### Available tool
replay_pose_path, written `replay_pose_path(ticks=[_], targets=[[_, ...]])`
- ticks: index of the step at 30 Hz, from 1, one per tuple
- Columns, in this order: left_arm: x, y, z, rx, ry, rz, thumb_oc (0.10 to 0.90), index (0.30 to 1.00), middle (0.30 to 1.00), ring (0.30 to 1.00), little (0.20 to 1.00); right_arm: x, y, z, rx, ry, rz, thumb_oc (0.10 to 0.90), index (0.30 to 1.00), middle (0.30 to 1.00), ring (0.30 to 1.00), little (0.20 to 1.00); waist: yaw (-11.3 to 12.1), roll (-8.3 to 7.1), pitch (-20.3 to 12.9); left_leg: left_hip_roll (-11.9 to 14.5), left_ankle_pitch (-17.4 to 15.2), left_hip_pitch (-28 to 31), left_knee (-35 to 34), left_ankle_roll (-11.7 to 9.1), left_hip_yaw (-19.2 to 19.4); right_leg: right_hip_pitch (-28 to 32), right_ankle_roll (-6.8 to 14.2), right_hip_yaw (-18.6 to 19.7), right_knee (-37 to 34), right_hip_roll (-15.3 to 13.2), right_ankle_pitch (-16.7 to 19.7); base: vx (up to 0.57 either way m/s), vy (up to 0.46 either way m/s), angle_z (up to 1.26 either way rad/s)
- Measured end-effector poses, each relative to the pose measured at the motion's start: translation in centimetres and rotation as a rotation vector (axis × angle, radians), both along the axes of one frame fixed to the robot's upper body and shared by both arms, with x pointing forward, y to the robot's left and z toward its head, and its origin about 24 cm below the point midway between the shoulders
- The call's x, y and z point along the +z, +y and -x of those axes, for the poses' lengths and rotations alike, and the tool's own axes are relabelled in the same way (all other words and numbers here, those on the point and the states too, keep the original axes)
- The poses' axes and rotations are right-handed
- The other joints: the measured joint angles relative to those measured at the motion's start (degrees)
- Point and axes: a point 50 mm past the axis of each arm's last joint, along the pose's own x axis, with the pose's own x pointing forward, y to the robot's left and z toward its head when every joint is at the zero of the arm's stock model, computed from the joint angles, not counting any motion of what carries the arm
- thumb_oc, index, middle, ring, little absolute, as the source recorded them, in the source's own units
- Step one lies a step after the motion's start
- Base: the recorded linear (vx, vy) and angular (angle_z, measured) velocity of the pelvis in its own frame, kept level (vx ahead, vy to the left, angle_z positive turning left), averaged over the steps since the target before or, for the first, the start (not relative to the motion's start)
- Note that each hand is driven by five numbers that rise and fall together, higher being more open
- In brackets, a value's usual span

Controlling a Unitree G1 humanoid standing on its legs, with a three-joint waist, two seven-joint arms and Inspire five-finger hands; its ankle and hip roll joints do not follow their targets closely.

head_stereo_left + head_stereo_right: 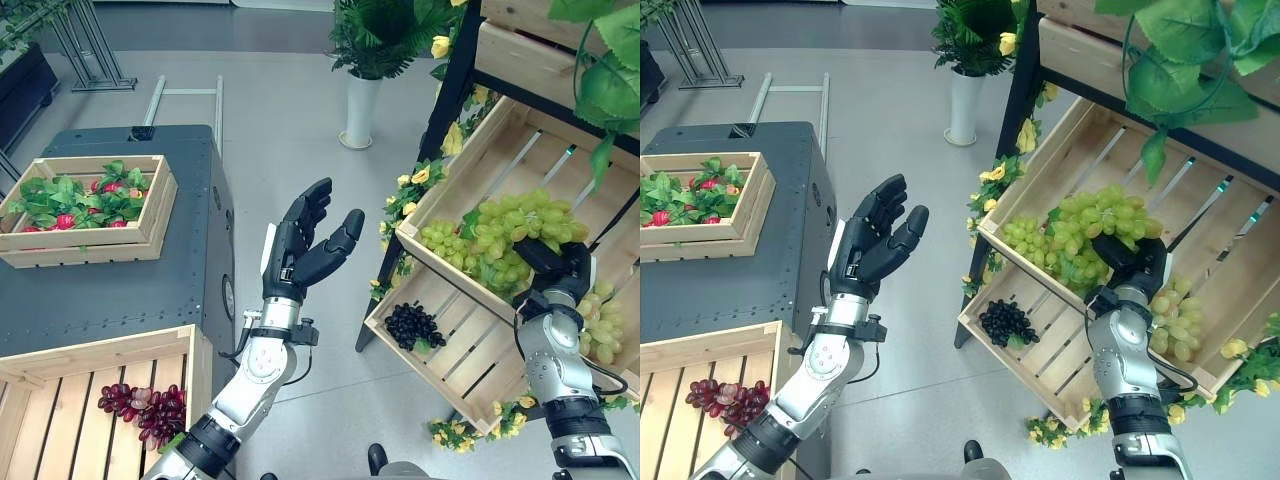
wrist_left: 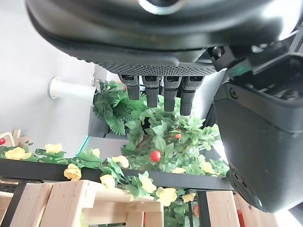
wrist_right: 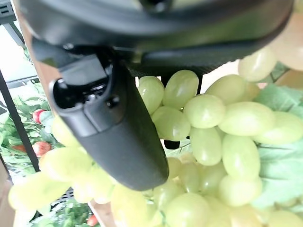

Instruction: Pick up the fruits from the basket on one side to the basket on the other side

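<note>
the big bunch of pale green grapes (image 1: 505,240) lies in the upper slatted wooden crate on the tilted shelf (image 1: 500,150), at about three o'clock in the head views, so by the look of it this bunch has not been lifted out yet. a small cluster of dark red grapes (image 1: 145,405) already lies in the light wooden crate at the lower left (image 1: 100,350), near eight o'clock, which suggests at least one transfer is done, though that is a judgement. a heap of black grapes (image 1: 412,325) sits in the lower shelf crate (image 1: 470,365), so i judge more fruit is left to move

the right hand (image 1: 555,265) is sunk into the green bunch at its four o'clock edge; in the right wrist view its thumb (image 3: 111,127) lies against the grapes, but the fingers are buried among them and i cannot tell whether they have closed

the left hand (image 1: 305,245) is raised mid-air near the centre, fingers straight and loosely spread, holding nothing

at ten o'clock a shallow wooden crate of green leaves and red fruit (image 1: 85,200) rests on a dark grey cabinet (image 1: 120,290)
</note>
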Motion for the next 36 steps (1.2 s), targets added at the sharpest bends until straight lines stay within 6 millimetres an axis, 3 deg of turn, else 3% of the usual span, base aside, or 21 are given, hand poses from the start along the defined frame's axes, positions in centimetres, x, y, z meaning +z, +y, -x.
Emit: replay_pose_path(ticks=[2, 3, 8, 14, 24, 29, 36], targets=[[0.0, 0.0, 0.0, -0.001, 0.000, 0.000, 0.800, 0.900, 0.900, 0.900, 0.900, -0.3, 0.4, -0.4, 0.027, 0.068, 0.095, 0.547, 0.521, 0.521, 0.521, 0.521, -0.03, 0.06, -0.53, 0.00, 0.00, 0.02, 0.00, 0.00, 0.02, -0.08, -0.01, -0.04, -0.01, 0.00, 0.04, 0.01, -0.014, -0.04], [0.0, 0.0, 0.0, -0.001, 0.000, 0.000, 0.800, 0.900, 0.900, 0.900, 0.900, -0.3, 0.5, -0.5, 0.035, 0.087, 0.133, 0.800, 0.900, 0.900, 0.900, 0.900, 0.00, 0.13, -0.64, -0.01, 0.00, 0.03, 0.00, 0.00, -0.14, -0.09, -0.03, -0.04, -0.01, 0.00, 0.06, 0.00, 0.000, 0.00], [-0.2, -0.3, 0.1, -0.015, 0.008, -0.003, 0.800, 0.900, 0.900, 0.900, 0.900, -0.2, 0.4, -1.1, 0.088, 0.225, 0.378, 0.800, 0.900, 0.900, 0.900, 0.900, -0.04, 0.23, -1.60, -0.02, -0.31, 0.04, -0.01, -0.05, -0.28, -0.21, -0.02, -0.04, -0.05, 0.01, 0.17, 0.00, 0.000, 0.00], [-0.5, -0.9, 0.4, -0.043, 0.020, -0.006, 0.800, 0.900, 0.900, 0.900, 0.900, 0.8, -2.2, -1.6, 0.087, 0.376, 0.582, 0.800, 0.900, 0.900, 0.900, 0.900, 1.11, 1.80, -2.77, 0.10, -0.13, -0.38, -0.01, 0.20, -0.45, -0.66, -0.07, -0.06, -0.16, 0.18, 0.19, 0.00, 0.000, 0.00], [-0.6, -0.4, 0.2, -0.026, 0.038, -0.028, 0.800, 0.900, 0.900, 0.900, 0.900, 2.6, -3.0, -1.8, 0.112, 0.497, 0.895, 0.800, 0.900, 0.900, 0.900, 0.900, 1.07, 1.51, -2.61, 0.06, -0.03, -0.77, -0.01, 0.00, -0.44, -0.95, -0.13, -0.29, -0.01, 0.19, 0.25, 0.00, 0.000, 0.00], [-0.5, 0.2, -0.1, -0.005, 0.051, -0.024, 0.800, 0.900, 0.900, 0.900, 0.900, 4.2, -3.2, -1.7, 0.125, 0.497, 0.973, 0.800, 0.900, 0.900, 0.900, 0.900, 0.71, 0.84, -1.87, 0.06, -0.05, -0.93, -0.01, 0.00, -0.33, -1.18, -0.12, -0.21, -0.02, 0.19, 0.25, 0.00, 0.000, 0.00], [0.0, 1.4, -0.6, 0.041, 0.041, -0.030, 0.800, 0.900, 0.900, 0.900, 0.900, 5.6, -2.9, -1.1, 0.166, 0.426, 0.930, 0.800, 0.900, 0.900, 0.900, 0.900, -1.21, 0.46, -0.16, 0.06, -0.28, -0.92, 0.00, -0.07, -0.17, -1.29, -0.12, -0.21, 0.00, 0.21, 0.25, 0.00, 0.002, -0.02]])
